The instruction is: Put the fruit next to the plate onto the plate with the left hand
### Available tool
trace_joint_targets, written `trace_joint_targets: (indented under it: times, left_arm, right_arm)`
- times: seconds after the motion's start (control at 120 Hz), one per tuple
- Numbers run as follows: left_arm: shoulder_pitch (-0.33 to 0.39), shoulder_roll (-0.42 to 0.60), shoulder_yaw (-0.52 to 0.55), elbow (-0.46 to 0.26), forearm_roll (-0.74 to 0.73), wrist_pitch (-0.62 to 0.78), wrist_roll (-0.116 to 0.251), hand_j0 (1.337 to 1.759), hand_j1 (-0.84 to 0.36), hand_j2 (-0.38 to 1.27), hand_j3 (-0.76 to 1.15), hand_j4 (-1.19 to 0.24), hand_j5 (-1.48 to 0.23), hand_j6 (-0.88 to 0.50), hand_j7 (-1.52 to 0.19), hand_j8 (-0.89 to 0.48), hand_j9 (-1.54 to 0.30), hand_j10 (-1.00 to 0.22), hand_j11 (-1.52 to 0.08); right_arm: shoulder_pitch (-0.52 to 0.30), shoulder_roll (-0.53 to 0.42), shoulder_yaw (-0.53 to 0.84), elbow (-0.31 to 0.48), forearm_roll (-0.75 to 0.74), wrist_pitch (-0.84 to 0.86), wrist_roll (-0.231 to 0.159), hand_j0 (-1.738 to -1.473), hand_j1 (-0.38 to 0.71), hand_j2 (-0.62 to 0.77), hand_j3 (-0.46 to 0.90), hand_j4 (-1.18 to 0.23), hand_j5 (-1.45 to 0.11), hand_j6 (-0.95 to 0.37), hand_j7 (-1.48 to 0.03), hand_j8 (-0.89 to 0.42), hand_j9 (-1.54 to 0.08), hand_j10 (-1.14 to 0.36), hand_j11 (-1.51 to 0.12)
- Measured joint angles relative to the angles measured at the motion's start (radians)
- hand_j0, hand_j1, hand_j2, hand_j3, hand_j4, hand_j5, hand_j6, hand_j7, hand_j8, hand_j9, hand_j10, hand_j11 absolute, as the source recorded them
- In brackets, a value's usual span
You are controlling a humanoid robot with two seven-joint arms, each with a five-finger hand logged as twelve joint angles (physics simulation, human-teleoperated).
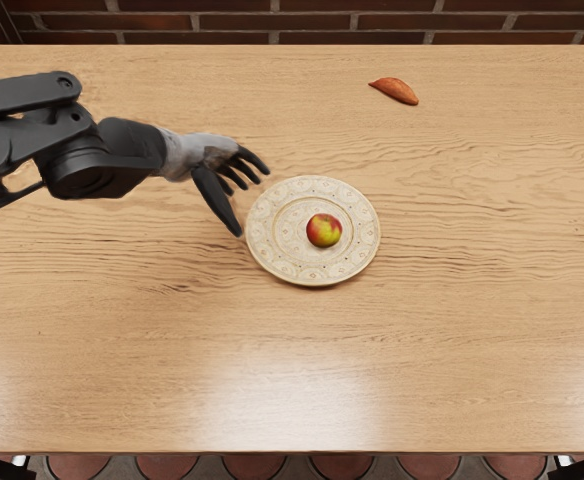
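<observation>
The left hand extends from the table's left edge, fingers spread, empty, beside the plate holding the apple.

**What You Cannot See Well**

The left arm is cut off by the picture's left side. The table runs out past both sides, so its left and right edges do not show. A small orange-brown thing near the table's far edge is too small to name. One finger of the left hand ends just beside the plate. I cannot tell if they touch.
</observation>
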Motion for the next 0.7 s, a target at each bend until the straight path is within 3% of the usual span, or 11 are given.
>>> trace_joint_targets:
  times: [0.083,0.242,0.383,0.7]
  left_arm:
    - [0.097,0.124,-0.122,-0.004,-0.008,-0.156,0.002,1.658,0.03,0.06,0.0,-0.26,-0.34,-0.27,-0.34,-0.26,-0.34,-0.27,-0.34]
    - [0.216,0.236,-0.28,-0.006,-0.075,-0.357,0.003,1.658,0.04,0.05,0.0,-0.26,-0.34,-0.26,-0.34,-0.26,-0.34,-0.26,-0.34]
    - [0.321,0.287,-0.387,-0.003,-0.124,-0.404,0.003,1.658,0.04,0.05,0.0,-0.26,-0.34,-0.26,-0.34,-0.26,-0.34,-0.26,-0.34]
    - [0.422,0.426,-0.453,0.043,-0.273,-0.42,0.002,1.658,0.04,0.05,0.0,-0.26,-0.34,-0.26,-0.34,-0.26,-0.34,-0.26,-0.34]
  right_arm:
    - [0.0,0.0,0.0,0.0,0.0,0.0,0.0,-1.658,-0.32,-0.01,0.0,-0.03,-0.03,-0.03,-0.03,-0.03,-0.03,-0.03,-0.03]
    - [0.0,0.0,0.0,0.0,0.0,0.0,0.0,-1.658,-0.32,-0.01,0.0,-0.03,-0.03,-0.03,-0.03,-0.03,-0.03,-0.03,-0.03]
    - [0.0,0.0,0.0,0.0,0.0,0.0,0.0,-1.658,-0.32,-0.01,0.0,-0.03,-0.03,-0.03,-0.03,-0.03,-0.03,-0.03,-0.03]
    - [0.0,0.0,0.0,0.0,0.0,0.0,0.0,-1.658,-0.32,-0.01,0.0,-0.03,-0.03,-0.03,-0.03,-0.03,-0.03,-0.03,-0.03]
